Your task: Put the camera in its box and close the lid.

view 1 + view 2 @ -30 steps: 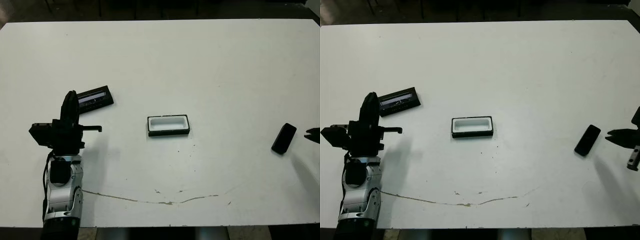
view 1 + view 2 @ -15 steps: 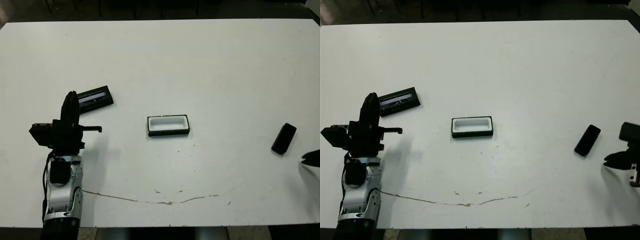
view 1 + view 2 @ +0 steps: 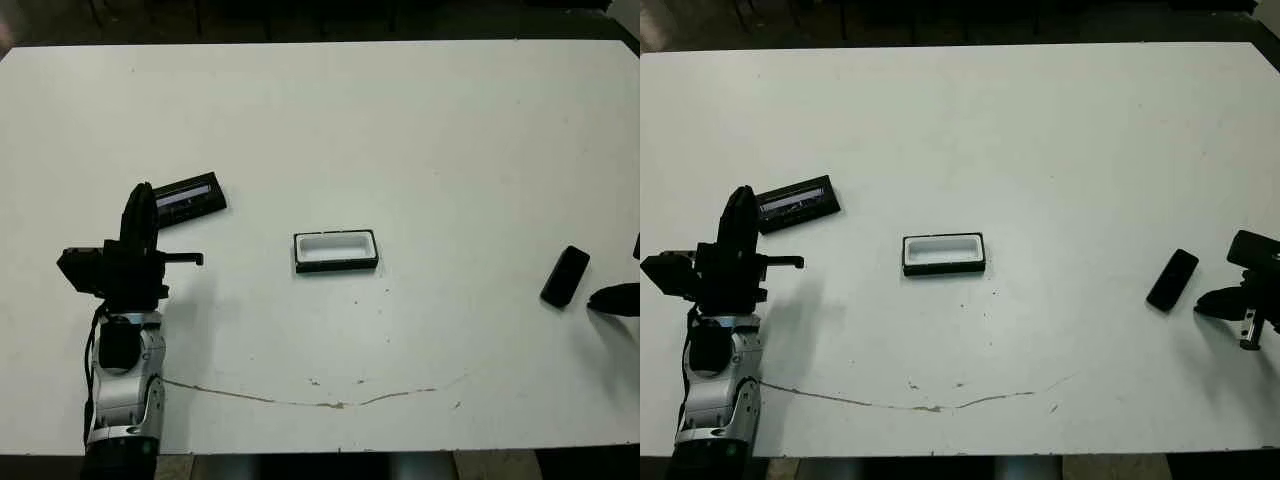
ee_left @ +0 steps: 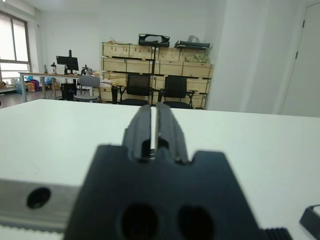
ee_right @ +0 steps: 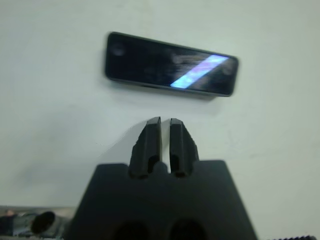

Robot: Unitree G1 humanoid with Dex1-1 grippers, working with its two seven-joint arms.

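At the table's right edge, my right gripper (image 5: 165,125) hangs just short of the camera (image 3: 1172,280), its two fingers pressed nearly together with only a sliver of gap and nothing between them. Lying flat on the white table (image 3: 1040,130), the camera shows in my right wrist view as a slim, glossy black bar catching a bright streak of reflection — a hard, stiff, light piece by the look of it, and likely slick, so I judge the safest hold is across its narrow width near the middle, with my fingers opened first. Its thin profile on the flat surface could let it skate away under a clumsy pinch. Well to its left, near the table's centre, the box (image 3: 336,251) sits open and empty, its white lining bare inside the black rim. Farther left, the lid (image 3: 187,196) lies flat with its pale strip up, apart from the box and just beyond my left gripper (image 3: 138,205), which points forward, tilted slightly up, with fingers closed on nothing. Neither packing nor closing has begun.
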